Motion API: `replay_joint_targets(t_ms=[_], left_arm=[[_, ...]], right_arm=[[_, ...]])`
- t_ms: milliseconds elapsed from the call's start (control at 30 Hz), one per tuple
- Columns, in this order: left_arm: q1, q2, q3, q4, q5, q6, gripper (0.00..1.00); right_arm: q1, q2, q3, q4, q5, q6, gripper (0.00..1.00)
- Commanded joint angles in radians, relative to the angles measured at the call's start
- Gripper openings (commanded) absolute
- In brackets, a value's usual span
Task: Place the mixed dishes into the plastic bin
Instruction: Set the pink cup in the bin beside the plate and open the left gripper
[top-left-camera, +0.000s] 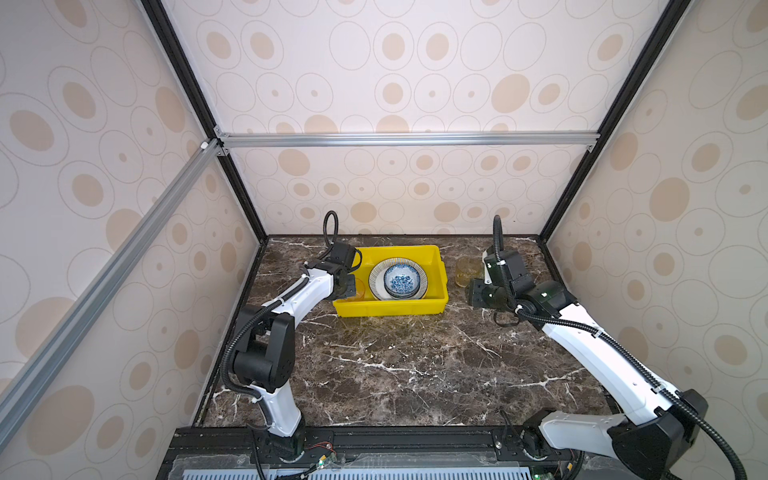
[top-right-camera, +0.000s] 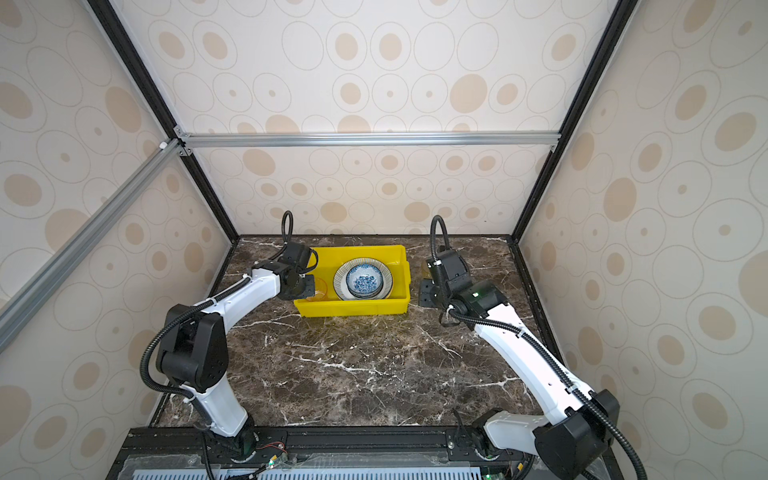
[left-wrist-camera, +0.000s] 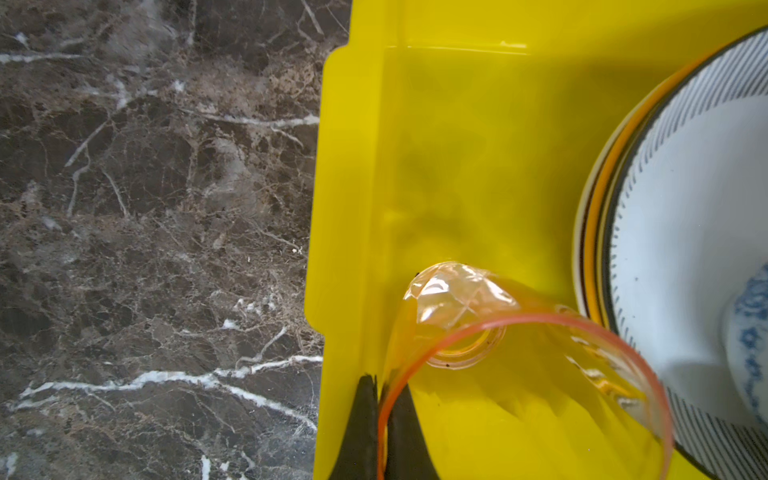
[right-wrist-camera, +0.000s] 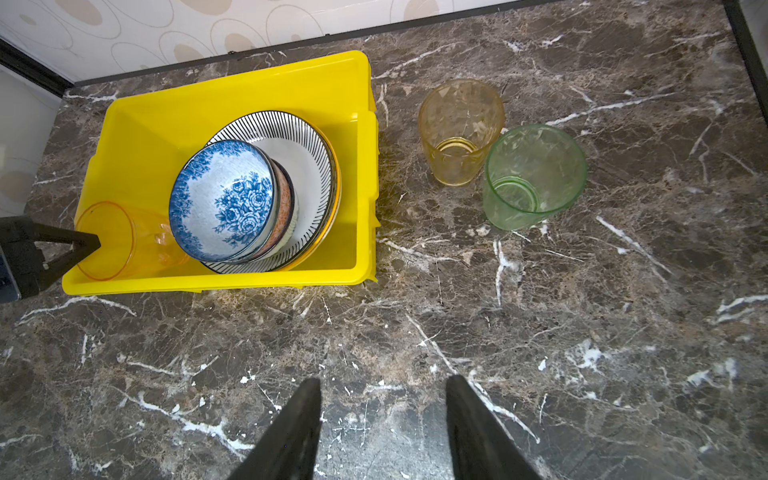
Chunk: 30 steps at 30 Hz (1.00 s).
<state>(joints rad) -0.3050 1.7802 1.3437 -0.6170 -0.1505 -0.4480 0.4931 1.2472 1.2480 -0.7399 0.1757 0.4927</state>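
I saw the marble table (top-left-camera: 395, 365) fill the lower half of both top views, with the yellow bin (top-left-camera: 390, 308) standing toward its far edge, a little left of centre. Inside the bin a plate with a striped rim (top-left-camera: 376, 276) lay on top of another plate, flat near the bin's middle. A blue flowered bowl (top-left-camera: 401, 280) sat on the plate, nested in a second bowl. An orange-pink cup (right-wrist-camera: 112, 241) hung tilted on its side in the bin's left end, beside the plates. Right of the bin, on the bare table, an amber cup (right-wrist-camera: 461, 129) and a green cup (right-wrist-camera: 536, 174) stood upright, just beside each other. My left gripper (left-wrist-camera: 380, 382) had its fingers pinched on the orange-pink cup's rim. My right gripper (right-wrist-camera: 382, 380) hovered over the table right of the bin, fingers apart and holding nothing.
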Motion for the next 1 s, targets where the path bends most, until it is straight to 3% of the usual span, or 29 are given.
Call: replay_joint_targets(t_ms=[0,700,967], left_arm=[[-0.005,0.014,0.028,-0.088,0.007,0.008,0.00],[-0.008,0.032,0.110,-0.136,-0.021,-0.003,0.19],[-0.014,0.026,0.138,-0.154,-0.021,-0.004,0.20]], right_arm=[[-0.011,-0.015,-0.016,-0.010,0.004,0.004,0.52],[-0.027,-0.005,-0.012,-0.007,-0.007,-0.002,0.52],[-0.031,-0.016,-0.016,-0.010,-0.004,-0.005,0.52]])
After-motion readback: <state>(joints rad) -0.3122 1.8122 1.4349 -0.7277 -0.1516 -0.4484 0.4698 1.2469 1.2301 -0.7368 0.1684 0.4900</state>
